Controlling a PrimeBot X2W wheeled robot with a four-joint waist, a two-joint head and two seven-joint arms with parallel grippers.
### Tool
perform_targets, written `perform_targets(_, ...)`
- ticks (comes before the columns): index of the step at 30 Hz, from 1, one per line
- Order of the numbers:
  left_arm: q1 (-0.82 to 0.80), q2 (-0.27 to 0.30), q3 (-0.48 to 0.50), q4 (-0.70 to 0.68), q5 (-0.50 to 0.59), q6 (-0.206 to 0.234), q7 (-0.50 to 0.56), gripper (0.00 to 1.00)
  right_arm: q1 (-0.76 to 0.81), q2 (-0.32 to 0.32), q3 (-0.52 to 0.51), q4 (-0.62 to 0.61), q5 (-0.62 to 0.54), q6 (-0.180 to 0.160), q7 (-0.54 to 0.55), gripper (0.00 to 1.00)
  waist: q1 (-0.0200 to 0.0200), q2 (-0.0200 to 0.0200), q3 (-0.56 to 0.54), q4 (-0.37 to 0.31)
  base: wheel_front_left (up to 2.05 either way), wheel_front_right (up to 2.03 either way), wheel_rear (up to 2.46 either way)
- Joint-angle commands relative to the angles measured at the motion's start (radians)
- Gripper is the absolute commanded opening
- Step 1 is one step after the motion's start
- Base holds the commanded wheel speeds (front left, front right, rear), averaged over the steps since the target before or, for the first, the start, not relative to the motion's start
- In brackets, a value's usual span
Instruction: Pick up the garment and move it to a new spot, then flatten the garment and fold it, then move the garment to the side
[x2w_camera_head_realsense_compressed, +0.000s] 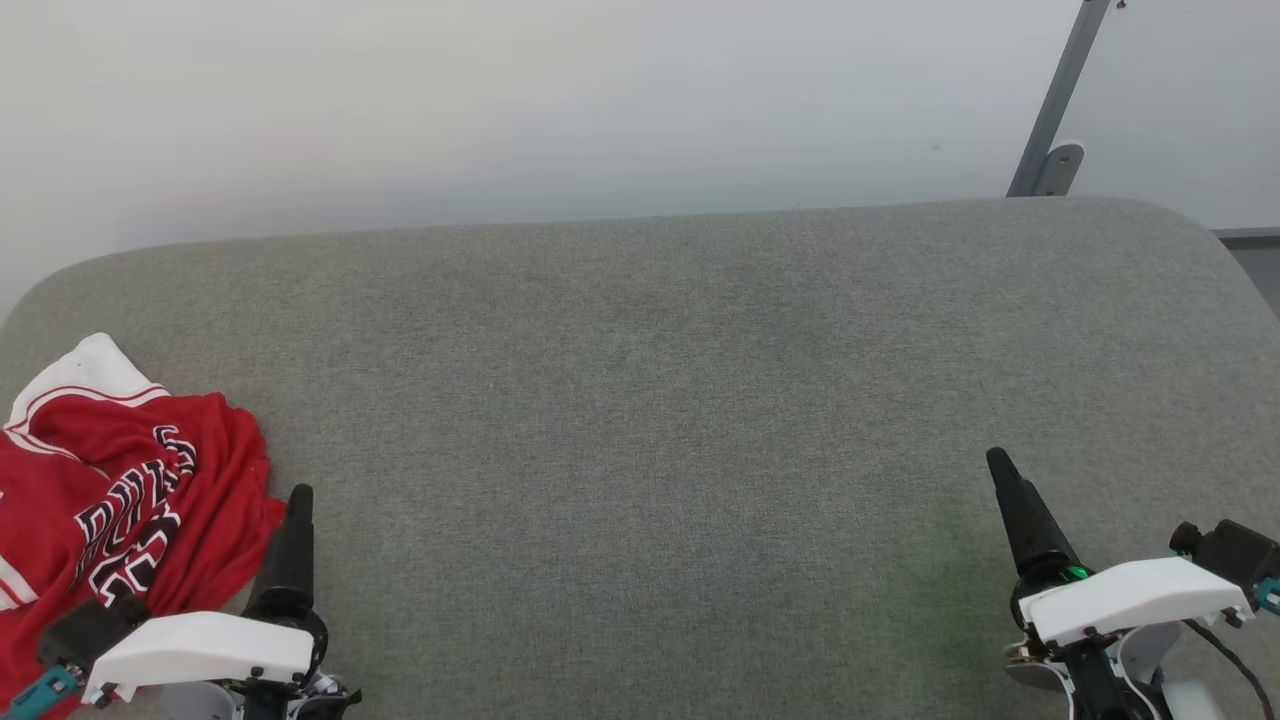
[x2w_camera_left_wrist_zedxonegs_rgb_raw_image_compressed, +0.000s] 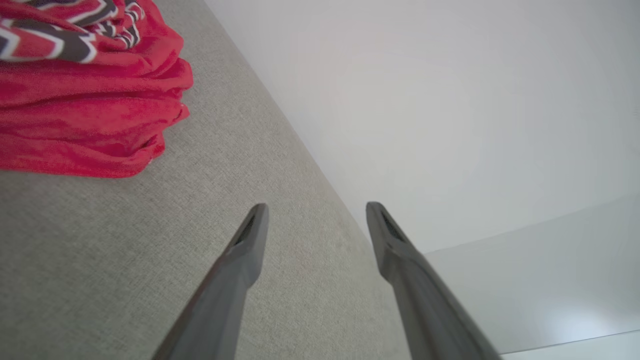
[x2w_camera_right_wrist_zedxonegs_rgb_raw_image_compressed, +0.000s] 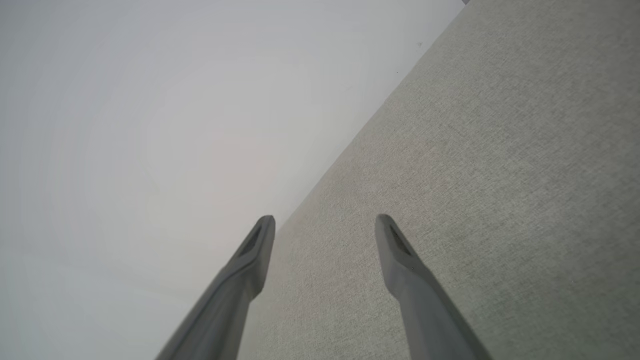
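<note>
The garment (x2w_camera_head_realsense_compressed: 120, 490) is a red jersey with a white sleeve and black white-outlined lettering, lying crumpled at the near left of the grey fabric surface (x2w_camera_head_realsense_compressed: 650, 400). My left gripper (x2w_camera_head_realsense_compressed: 298, 495) hovers just to its right, apart from the cloth. In the left wrist view the garment (x2w_camera_left_wrist_zedxonegs_rgb_raw_image_compressed: 90, 95) bunches at the upper left, and the left gripper (x2w_camera_left_wrist_zedxonegs_rgb_raw_image_compressed: 316, 210) stands open with nothing between its fingers. My right gripper (x2w_camera_head_realsense_compressed: 1000, 462) is at the near right, far from the garment. In its wrist view the right gripper (x2w_camera_right_wrist_zedxonegs_rgb_raw_image_compressed: 325, 220) is open and empty over bare fabric.
A pale wall (x2w_camera_head_realsense_compressed: 500, 100) rises behind the surface's far edge. A grey metal strut with a bracket (x2w_camera_head_realsense_compressed: 1055, 120) leans at the back right. The grey surface rounds off at its back corners.
</note>
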Motion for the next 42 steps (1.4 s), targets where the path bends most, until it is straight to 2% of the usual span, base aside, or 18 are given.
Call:
perform_targets(1,-0.013,0.014,-0.002,-0.017,0.023,-0.004,-0.009,1.0,-0.031,-0.009,0.003,-0.014,-0.026,0.0,-0.008,1.0,0.0,0.0,0.0,0.0,0.0,0.0,0.0)
perform_targets(22,0.003,0.027,0.017,-0.023,0.281,-0.042,-0.083,1.0,-0.036,-0.021,0.02,-0.04,-0.295,0.0,-0.041,1.0,0.0,0.0,-0.002,-0.001,0.0,0.0,0.0)
perform_targets(42,0.015,0.046,0.004,-0.022,0.468,-0.05,-0.137,1.0,-0.04,-0.03,0.036,-0.059,-0.485,0.0,-0.065,1.0,0.0,0.0,-0.007,0.001,0.0,0.0,0.0)
